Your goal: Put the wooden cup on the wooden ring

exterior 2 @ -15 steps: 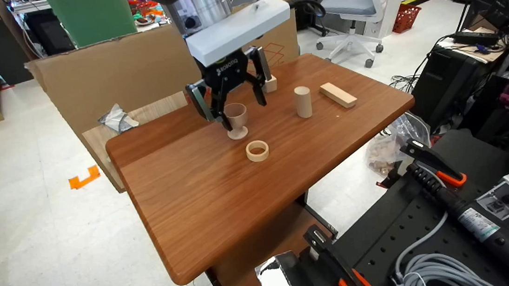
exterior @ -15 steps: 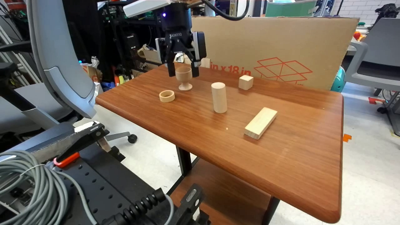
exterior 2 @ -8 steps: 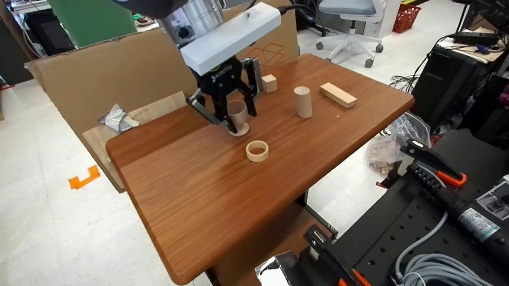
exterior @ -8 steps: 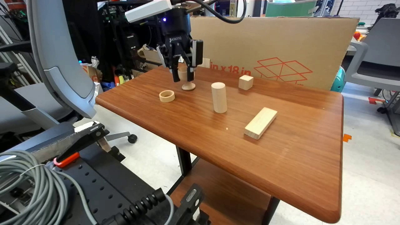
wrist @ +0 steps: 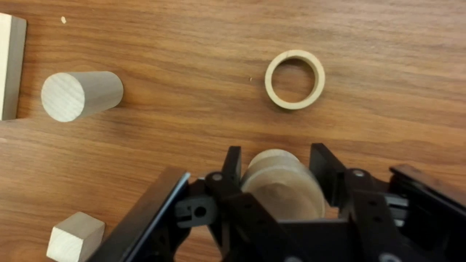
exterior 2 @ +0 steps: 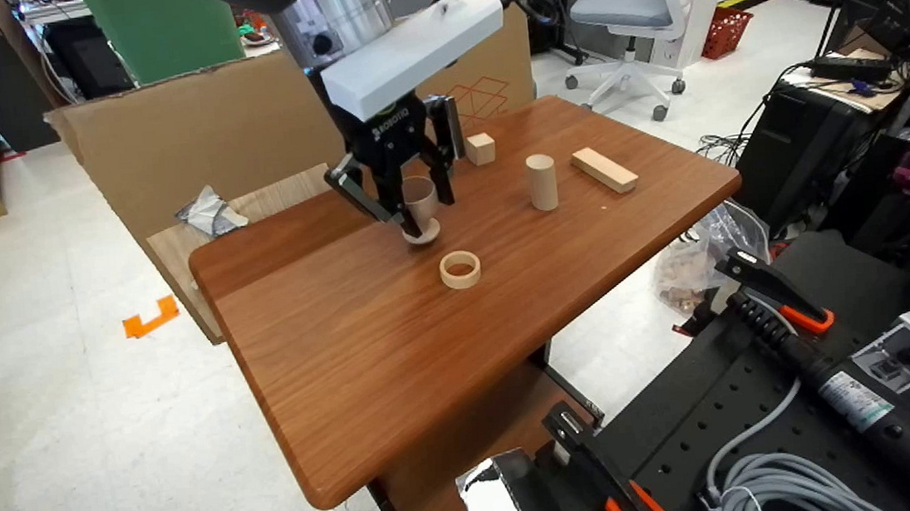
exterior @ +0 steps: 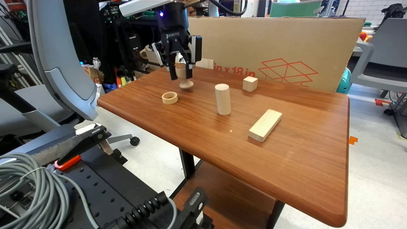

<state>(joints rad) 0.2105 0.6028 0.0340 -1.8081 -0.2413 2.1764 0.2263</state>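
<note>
Only in exterior views: cup's (exterior: 181, 73) stem (exterior: 185, 80)

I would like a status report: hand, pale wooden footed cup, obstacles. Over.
Hand closed on cup. Cup not yet on low pale wooden ring. Upright pale wooden cylinder stands aside, not between them.
</note>
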